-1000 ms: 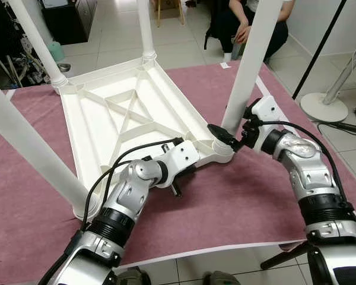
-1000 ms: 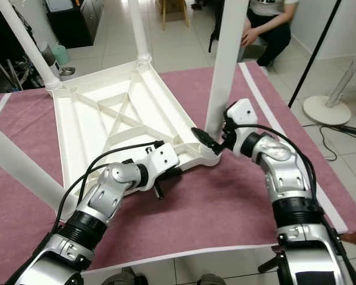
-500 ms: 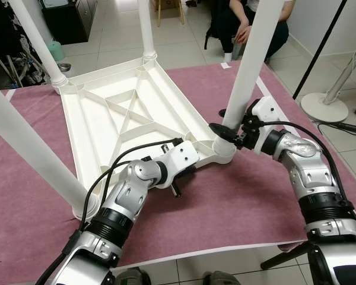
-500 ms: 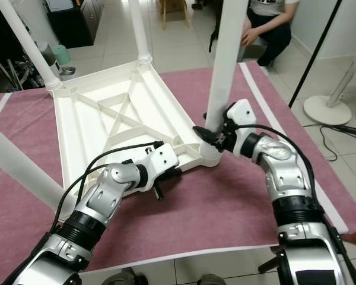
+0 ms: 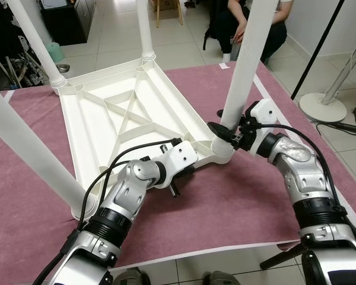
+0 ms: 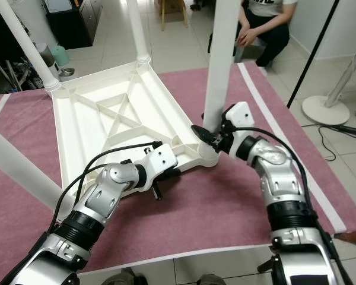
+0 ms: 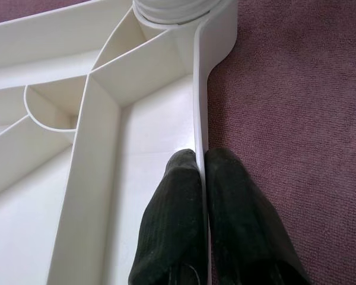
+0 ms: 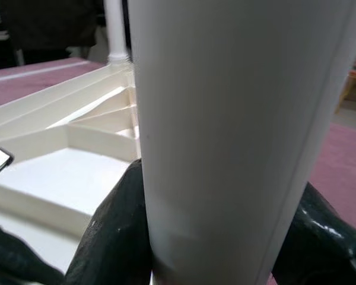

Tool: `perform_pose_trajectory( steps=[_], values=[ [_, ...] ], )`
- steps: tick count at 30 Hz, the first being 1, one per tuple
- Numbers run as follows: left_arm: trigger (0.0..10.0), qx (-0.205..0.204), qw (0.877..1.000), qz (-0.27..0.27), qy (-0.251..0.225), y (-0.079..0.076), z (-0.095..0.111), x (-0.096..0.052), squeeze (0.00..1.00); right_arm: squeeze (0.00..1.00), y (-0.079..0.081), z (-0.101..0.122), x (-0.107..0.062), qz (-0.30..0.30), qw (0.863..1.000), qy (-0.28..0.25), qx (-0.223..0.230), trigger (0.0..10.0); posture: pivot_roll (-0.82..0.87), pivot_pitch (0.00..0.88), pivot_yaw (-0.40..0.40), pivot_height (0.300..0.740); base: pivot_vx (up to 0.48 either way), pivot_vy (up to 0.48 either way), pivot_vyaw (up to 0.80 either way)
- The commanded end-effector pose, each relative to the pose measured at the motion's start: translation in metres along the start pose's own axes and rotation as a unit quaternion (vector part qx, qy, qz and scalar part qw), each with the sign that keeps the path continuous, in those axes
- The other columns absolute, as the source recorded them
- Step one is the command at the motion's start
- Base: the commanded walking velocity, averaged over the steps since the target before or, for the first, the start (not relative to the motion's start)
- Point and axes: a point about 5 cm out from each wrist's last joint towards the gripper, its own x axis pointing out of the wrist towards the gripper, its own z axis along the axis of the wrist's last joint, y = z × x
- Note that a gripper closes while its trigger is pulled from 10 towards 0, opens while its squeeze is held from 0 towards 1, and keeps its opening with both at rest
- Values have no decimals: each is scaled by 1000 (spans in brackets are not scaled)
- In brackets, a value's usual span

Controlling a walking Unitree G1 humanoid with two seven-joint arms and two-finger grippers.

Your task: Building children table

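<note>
Table leg (image 5: 244,65) now stood more upright in tabletop (image 5: 128,122) corner socket than before, clasped by right gripper (image 5: 227,134), tabletop rim pinched by left gripper (image 7: 203,178), no writing legible.

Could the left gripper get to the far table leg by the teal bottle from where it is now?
Probably not: the left gripper is clamped on the tabletop's near rim, and that leg stands at the opposite corner.
</note>
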Motion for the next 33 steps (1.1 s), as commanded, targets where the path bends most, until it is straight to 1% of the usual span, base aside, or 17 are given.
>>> perform_pose_trajectory(
  steps=[1, 6, 8, 9, 10, 13, 14, 17, 18, 20, 23, 25, 26, 27, 29, 31, 33],
  values=[
    [0, -18, 999, 25, 30, -3, -17, -1, 0, 0, 9, -15, 0, 2, 999, 27, 24, 10000, -22, 0, 119, 740, 0, 0, 0],
    [0, -17, 999, 23, 30, -3, -17, 0, 0, 0, 12, -24, 3, -41, 998, 33, 34, 10000, -24, 0, 121, 740, 0, 0, 0],
    [0, -17, 999, 22, 30, -4, -16, 0, 0, 0, 14, -30, 6, -75, 996, 51, 28, 10000, -24, 0, 121, 740, 0, 0, 0],
    [0, -17, 999, 22, 30, -4, -16, 0, 0, 0, 14, -30, 6, -75, 996, 51, 28, 10000, -24, 0, 121, 740, 0, 0, 0],
    [0, -17, 999, 22, 30, -4, -16, 0, 0, 0, 16, -32, 8, -92, 994, 55, 24, 10000, -24, 0, 121, 740, 0, 0, 0],
    [0, -17, 999, 22, 30, -4, -16, 0, 0, 0, 16, -32, 8, -92, 994, 55, 24, 10000, -24, 0, 121, 740, 0, 0, 0],
    [0, -17, 999, 21, 29, -4, -16, 0, 0, 0, 17, -34, 10, -109, 992, 61, 21, 10000, -24, 0, 121, 740, 0, 0, 0],
    [0, -17, 999, 21, 29, -4, -16, 0, 0, 0, 17, -34, 10, -109, 992, 61, 21, 10000, -24, 0, 121, 740, 0, 0, 0],
    [0, -18, 999, 21, 30, -4, -16, 0, 0, 0, 21, -35, 11, -132, 989, 60, 16, 10000, -25, 0, 117, 740, 0, 0, 0],
    [0, -18, 999, 21, 30, -4, -16, 0, 0, 0, 21, -35, 11, -132, 989, 60, 16, 10000, -25, 0, 117, 740, 0, 0, 0],
    [0, -20, 999, 22, 30, -5, -16, 0, 0, 0, 33, -39, 10, -216, 975, 49, 13, 10000, -29, 0, 116, 740, 0, 0, 0],
    [0, -20, 999, 22, 30, -5, -16, 0, 0, 0, 33, -39, 10, -216, 975, 49, 13, 10000, -29, 0, 116, 740, 0, 0, 0],
    [0, -20, 999, 20, 30, -5, -16, 0, 0, 0, 39, -44, 7, -249, 967, 52, 15, 10000, -29, 0, 116, 740, 0, 0, 0],
    [0, -20, 999, 20, 30, -5, -16, 0, 0, 0, 39, -44, 7, -249, 967, 52, 15, 10000, -29, 0, 116, 740, 0, 0, 0],
    [0, -20, 999, 19, 29, -6, -16, 0, 0, 0, 44, -47, 6, -278, 959, 55, 21, 10000, -29, 0, 116, 740, 0, 0, 0],
    [0, -20, 999, 19, 29, -5, -16, 1, 0, 0, 45, -47, 6, -286, 956, 55, 23, 10000, -35, 0, 121, 740, 0, 0, 0],
    [0, -19, 999, 18, 29, -5, -16, 1, 0, 0, 45, -50, 6, -319, 946, 63, 24, 10000, -35, 0, 122, 740, 0, 0, 0]
  ],
)
